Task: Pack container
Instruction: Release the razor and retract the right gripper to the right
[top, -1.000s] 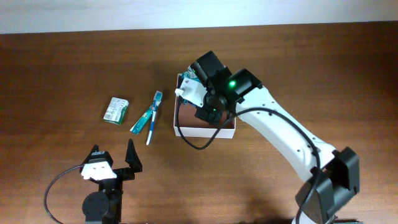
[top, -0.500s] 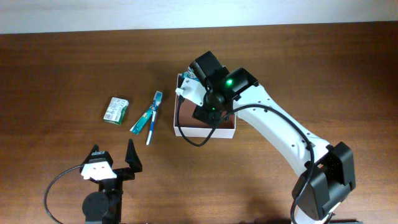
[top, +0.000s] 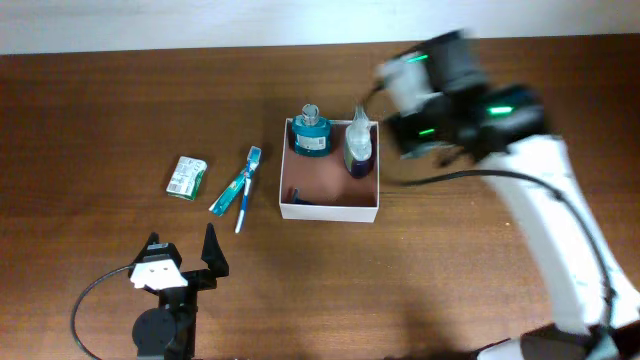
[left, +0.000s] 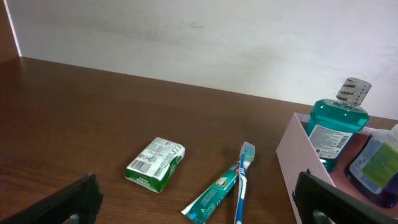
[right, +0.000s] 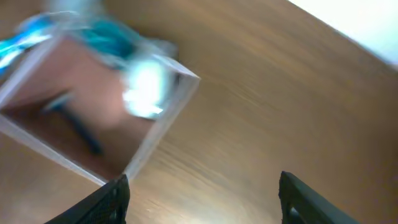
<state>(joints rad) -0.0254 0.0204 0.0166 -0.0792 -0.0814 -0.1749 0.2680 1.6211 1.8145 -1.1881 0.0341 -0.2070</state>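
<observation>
Box mid-surface, two bottles in. Between items: right jaws wide, empty, just right of box. Left jaws wide, idle. Next guess: toothbrush left of box, needs low pinch.

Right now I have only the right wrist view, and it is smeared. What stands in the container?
Observer: A teal mouthwash bottle in the far-left corner of the container, and a clear bottle beside it.
Operator: Anything left outside?
Observer: Yes: a toothbrush, a toothpaste tube and a green-and-white packet lie on the table to its left.
Operator: And the left hand?
Observer: The left hand is open and empty, apart from those items.
</observation>
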